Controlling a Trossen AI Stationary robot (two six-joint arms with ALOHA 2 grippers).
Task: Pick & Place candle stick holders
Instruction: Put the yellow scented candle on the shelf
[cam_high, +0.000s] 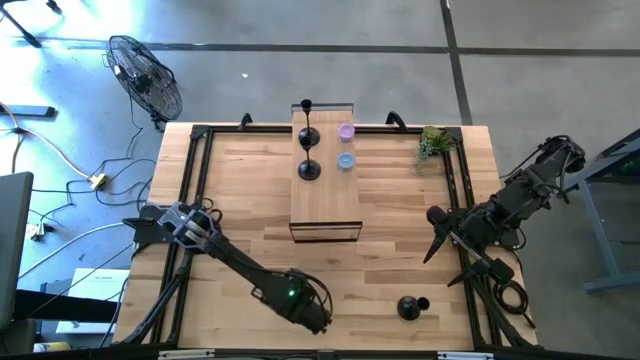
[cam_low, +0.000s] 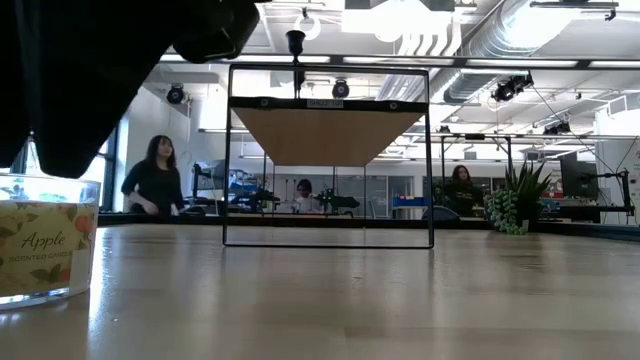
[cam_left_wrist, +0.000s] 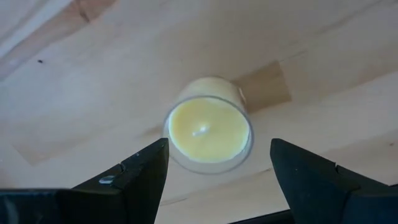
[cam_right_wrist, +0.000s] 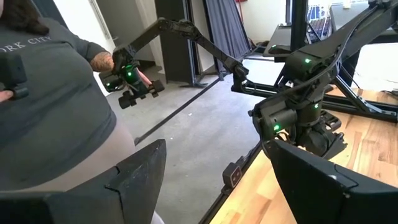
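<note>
Two black candle stick holders (cam_high: 308, 137) (cam_high: 309, 168) stand on the wooden top of a black-framed stand (cam_high: 325, 205). Another holder (cam_high: 410, 307) rests on the table at the near right. My left gripper (cam_left_wrist: 217, 163) points down near the table's near edge, open. Its fingers are on either side of and above a yellow candle in a glass jar (cam_left_wrist: 209, 132), labelled Apple (cam_low: 45, 245). My right gripper (cam_right_wrist: 217, 180) waits open, raised at the table's right side (cam_high: 433, 235), holding nothing.
A purple (cam_high: 346, 131) and a blue (cam_high: 346, 160) small candle sit on the stand beside the holders. A green plant (cam_high: 432, 143) stands at the far right. A person (cam_right_wrist: 43, 93) is close beyond the table edge, with others farther off in the room (cam_low: 152, 180).
</note>
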